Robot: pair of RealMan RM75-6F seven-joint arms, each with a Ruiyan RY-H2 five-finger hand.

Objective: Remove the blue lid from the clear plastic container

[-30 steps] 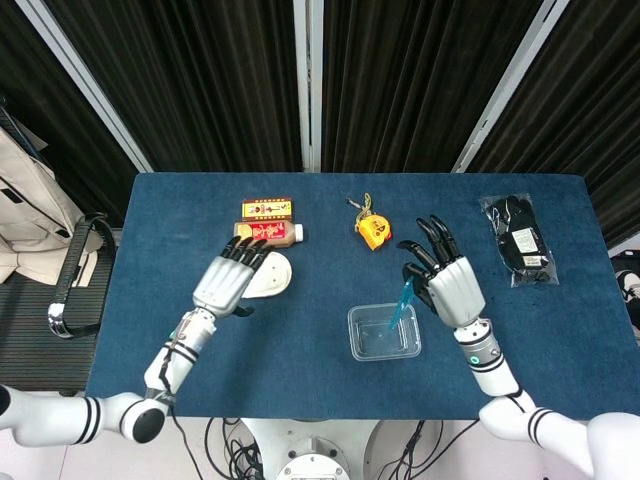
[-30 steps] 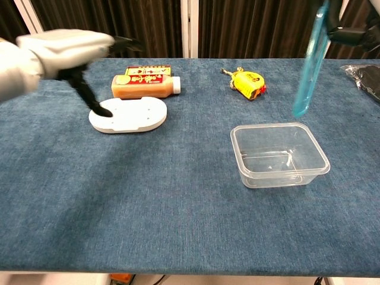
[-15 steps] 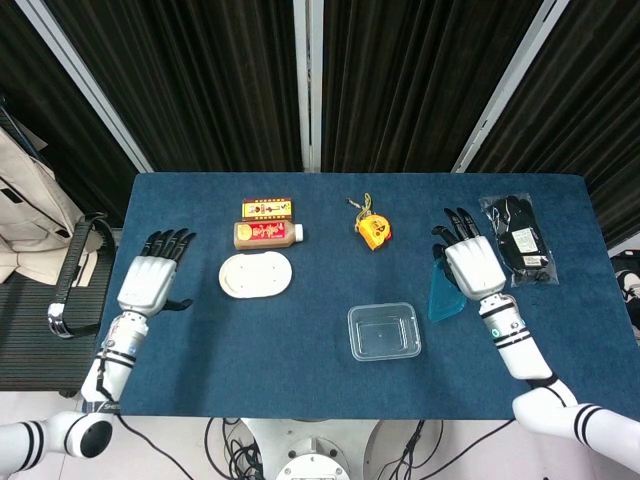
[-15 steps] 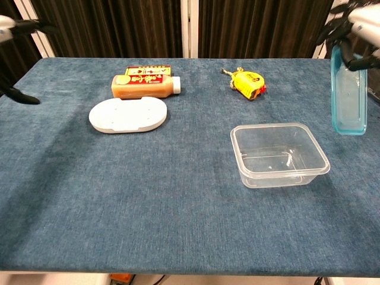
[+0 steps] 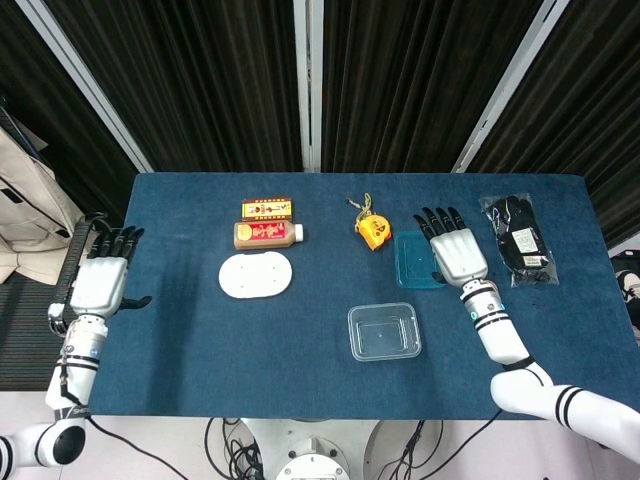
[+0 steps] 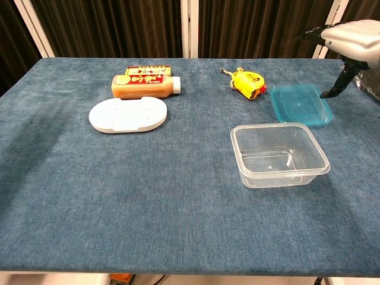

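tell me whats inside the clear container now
Nothing: the clear container is open and its bottom shows through bare. The blue lid lies flat on the table behind it, with the right hand partly over its far edge.

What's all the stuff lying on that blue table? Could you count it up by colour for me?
Blue: 1, lid
Clear: 1, container
White: 1, oval plate
Yellow: 1, tape measure
Orange-red: 1, bottle
Black: 1, bagged item
Red and yellow: 1, box
Total: 7

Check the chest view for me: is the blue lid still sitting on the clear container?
No, the blue lid lies flat on the table beyond the clear container, which stands open and uncovered.
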